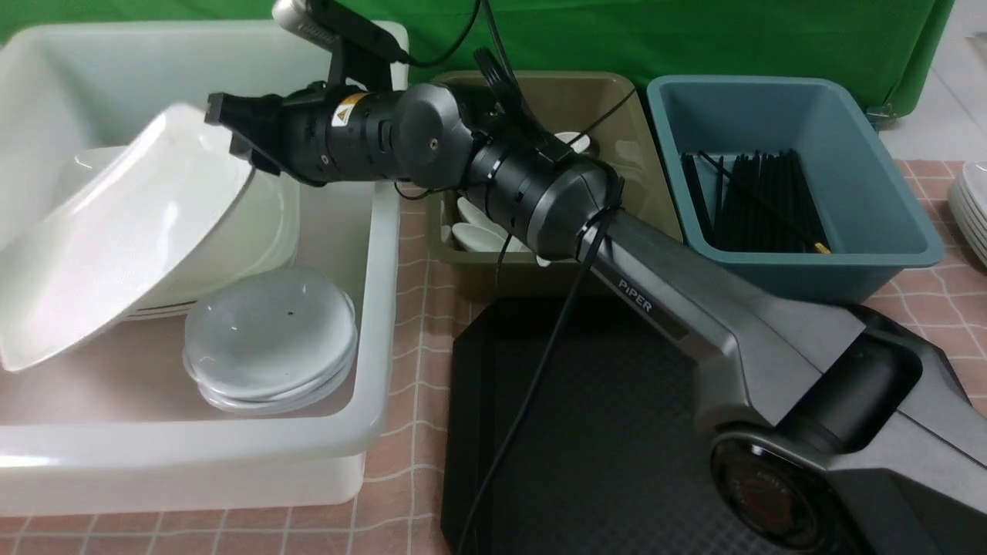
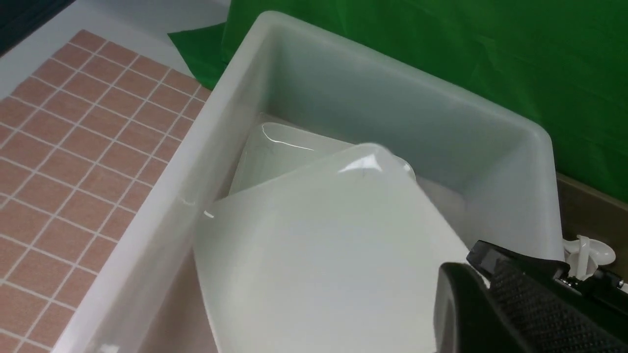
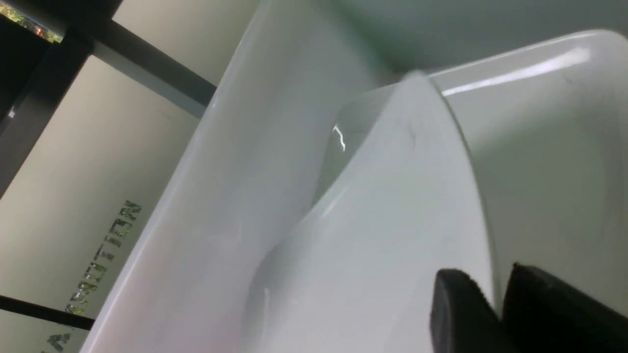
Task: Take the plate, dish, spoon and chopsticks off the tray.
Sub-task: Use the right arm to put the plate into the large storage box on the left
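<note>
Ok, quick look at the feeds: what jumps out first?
The right gripper, its arm stretched across from the right, holds the plate by its rim, tilted steeply over the white tub at the left, where small dishes sit stacked. The black tray in the front middle looks bare where it shows; behind it, spoons lie in the olive tub and black chopsticks in the blue tub.

Backdrop: green cloth (image 1: 694, 38). Worktop (image 1: 409, 462): pink grid-check cover. Beige wall (image 3: 73, 162), dark beams, partial lettering.
</note>
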Tool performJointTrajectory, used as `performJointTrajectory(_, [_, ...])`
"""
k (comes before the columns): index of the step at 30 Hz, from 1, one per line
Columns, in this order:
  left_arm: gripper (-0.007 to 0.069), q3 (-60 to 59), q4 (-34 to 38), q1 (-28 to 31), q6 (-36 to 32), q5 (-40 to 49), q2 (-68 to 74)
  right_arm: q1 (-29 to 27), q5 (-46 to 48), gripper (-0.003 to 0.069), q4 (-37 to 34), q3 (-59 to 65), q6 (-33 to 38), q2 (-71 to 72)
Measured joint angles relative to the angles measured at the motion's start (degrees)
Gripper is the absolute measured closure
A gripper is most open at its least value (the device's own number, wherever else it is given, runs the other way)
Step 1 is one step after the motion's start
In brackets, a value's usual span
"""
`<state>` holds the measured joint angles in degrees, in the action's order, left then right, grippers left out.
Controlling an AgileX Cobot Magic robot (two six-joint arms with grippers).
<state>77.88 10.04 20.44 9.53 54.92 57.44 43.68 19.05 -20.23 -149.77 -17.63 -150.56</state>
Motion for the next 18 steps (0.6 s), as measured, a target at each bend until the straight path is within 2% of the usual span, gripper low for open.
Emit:
performJointTrajectory(5, [0.0546,0.0,0.0,0.0,-0.1,0.0,0.0,0.0,-0.3,0.0410,0.3,-0.1,0.1,0.0])
performJointTrajectory(10, [0.0541,0.0,0.0,0.0,-0.3,0.0,0.0,0.0,-0.2,0.0401,0.8,-0.1,1.2,0.1])
performJointTrajectory(15, [0.0533,0.0,0.2,0.0,-0.7,0.0,0.0,0.0,3.4,0.0401,1.0,-0.1,6.1,1.3])
performJointTrajectory(18, [0.0531,0.0,2.5,0.0,-3.5,0.3,0.0,-0.1,8.4,0.0405,1.1,-0.1,10.6,4.2])
